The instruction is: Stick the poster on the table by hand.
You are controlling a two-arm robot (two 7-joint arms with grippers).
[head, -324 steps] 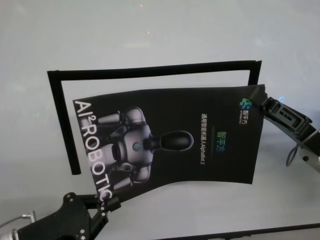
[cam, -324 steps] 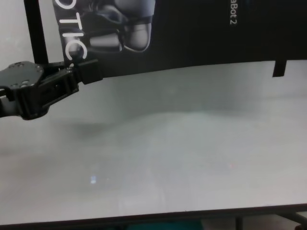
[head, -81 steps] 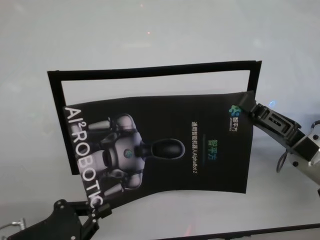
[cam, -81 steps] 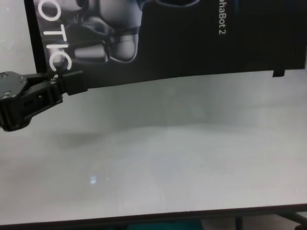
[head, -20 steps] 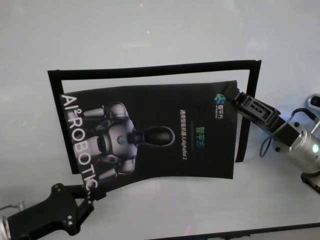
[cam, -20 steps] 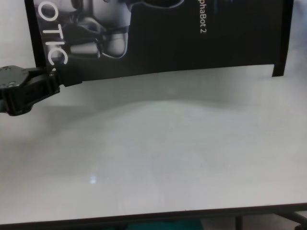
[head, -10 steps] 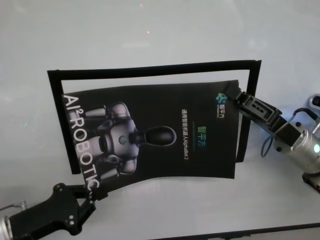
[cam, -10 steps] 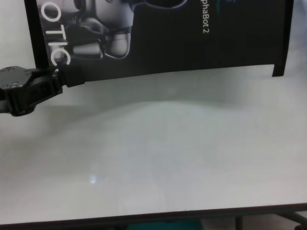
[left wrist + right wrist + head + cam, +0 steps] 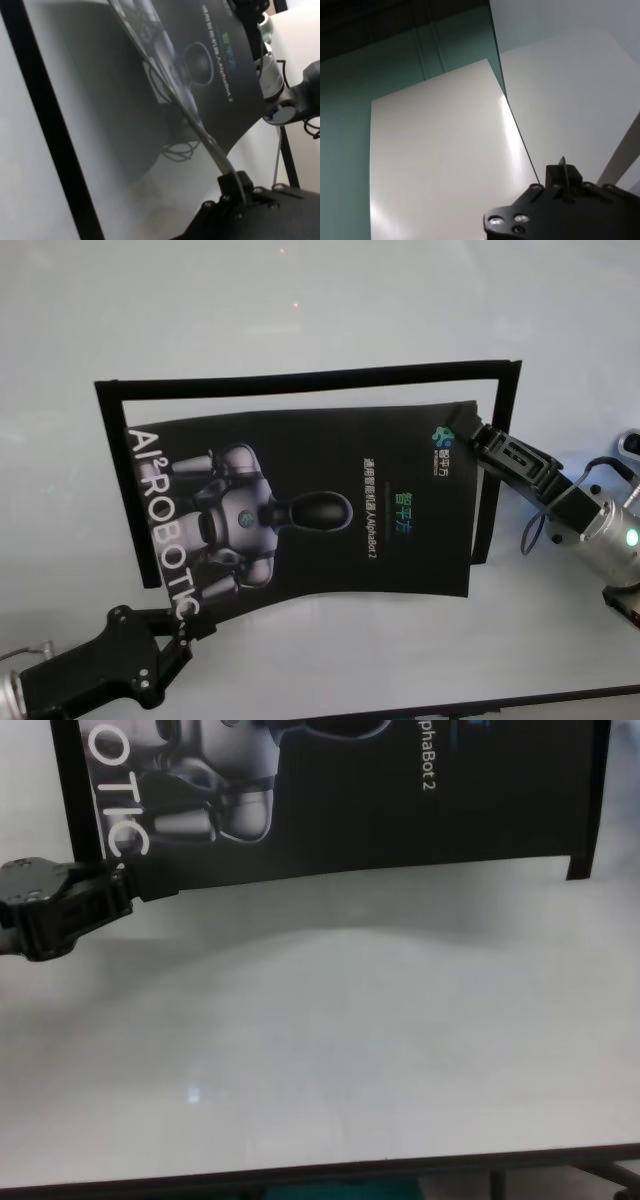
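Poster (image 9: 310, 505) hangs between my two grippers over the table (image 9: 300, 300), inside a black taped outline (image 9: 300, 380). I see the left gripper (image 9: 185, 625) pinching its near-left corner (by the big white letters), the right gripper (image 9: 470, 435) clamping the far-right corner.

Poster (image 9: 330, 505): glossy black face, printed with a grey-white robot figure that has a dark oval head; white letters "AI²ROBOTIC" run along one edge; small white text, a green-teal line of characters, and a blue-green logo near one corner.
Poster underside: plain white (seen from the right wrist view).
Table (image 9: 300, 310): plain white, slightly glossy, thin dark edge.
Frame outline (image 9: 300, 380): black strip marked on the table.
Left gripper (image 9: 180, 625): black.
Right gripper (image 9: 478, 435): black, on a silver wrist with a small green light.
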